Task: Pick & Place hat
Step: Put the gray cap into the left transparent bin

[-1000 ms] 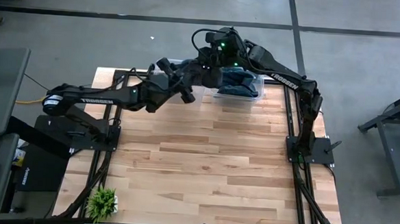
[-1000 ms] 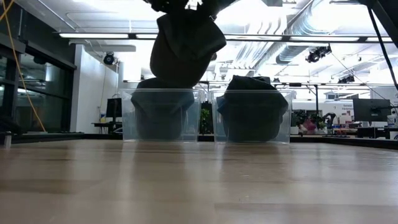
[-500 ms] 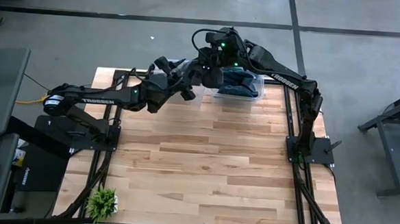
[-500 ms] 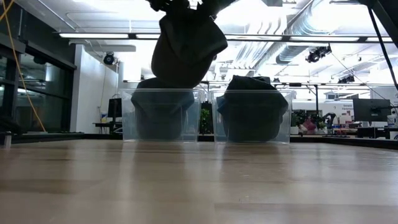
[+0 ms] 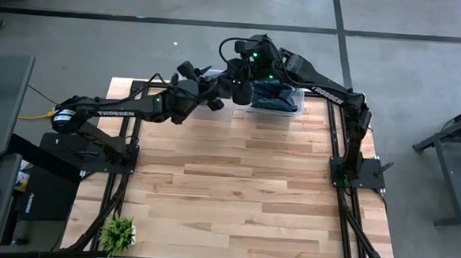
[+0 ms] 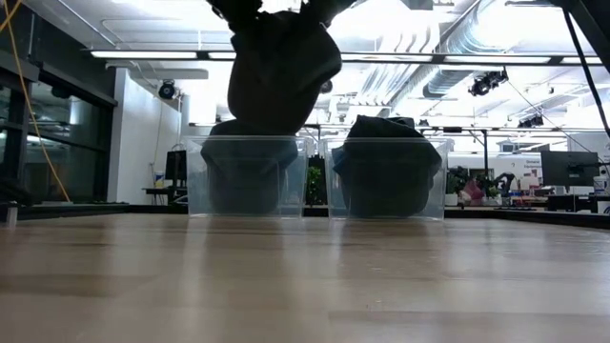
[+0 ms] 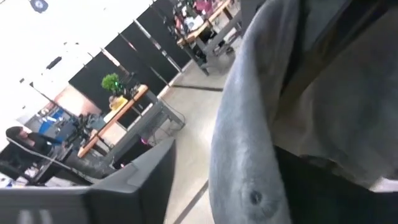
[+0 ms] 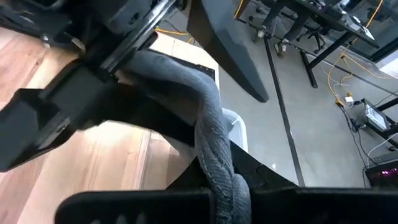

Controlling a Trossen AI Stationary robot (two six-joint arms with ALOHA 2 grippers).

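Note:
A dark grey hat (image 6: 281, 71) hangs in the air above the left clear bin (image 6: 246, 181) at the table's far edge. My right gripper (image 5: 238, 84) is over that bin and is shut on the hat. Coming from the left, my left gripper (image 5: 209, 90) is right at the hat. The hat's grey cloth (image 7: 267, 124) fills the right half of its wrist view. In the right wrist view the left gripper (image 8: 93, 74) stands at the hat's rolled edge. The right clear bin (image 6: 386, 181) holds more dark hats. My right gripper pinches the hat's rolled, twisted grey edge (image 8: 214, 165) between its two fingers. It comes slanting down from the table's right side. The hat hangs below the gripper, clear of the bin's rim.
The two bins stand side by side at the far edge, the right one (image 5: 275, 100) beside both grippers. A small green plant (image 5: 118, 234) stands at the near left corner. The wooden tabletop (image 5: 235, 184) in front of the bins is bare.
My left gripper has gone toward the table's far edge, closer to the hanging hat, and has turned a little. The hat has stayed up in my right gripper, and its hanging part has shifted slightly to the left in the low view.

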